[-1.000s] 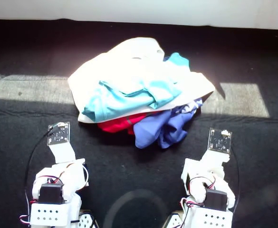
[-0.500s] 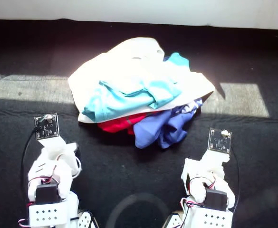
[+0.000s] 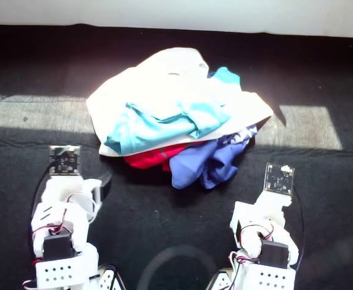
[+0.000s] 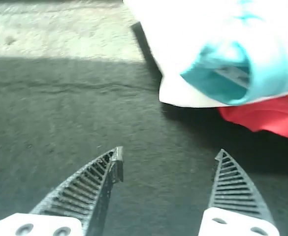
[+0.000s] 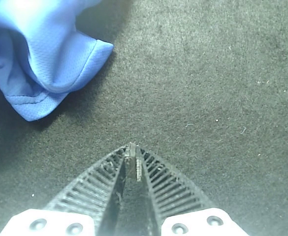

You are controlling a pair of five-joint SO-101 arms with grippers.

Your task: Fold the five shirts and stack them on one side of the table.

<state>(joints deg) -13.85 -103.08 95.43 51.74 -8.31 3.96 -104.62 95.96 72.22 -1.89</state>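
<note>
From above, the five shirts had not been folded. They lay in one loose pile just above the middle of the frame. The white shirt was spread widest, with the turquoise shirt crumpled across it. The red shirt and the blue shirt bulged out from the pile's lower edge. My left arm sat at the lower left and my right arm at the lower right, both on the dark tabletop below the pile. A sunlit band crossed the tabletop behind them.

From my left wrist, my left hand was spread wide and held nothing, with bare tabletop between its tips. Beyond the tips lay the white shirt's edge with a turquoise opening resting on it, and the red shirt lay beside them. None of the cloth touched my fingers.

From my right wrist, my right hand was closed tip to tip with nothing between, over bare tabletop. A fold of the blue shirt lay ahead and off to one side, apart from the tips.
</note>
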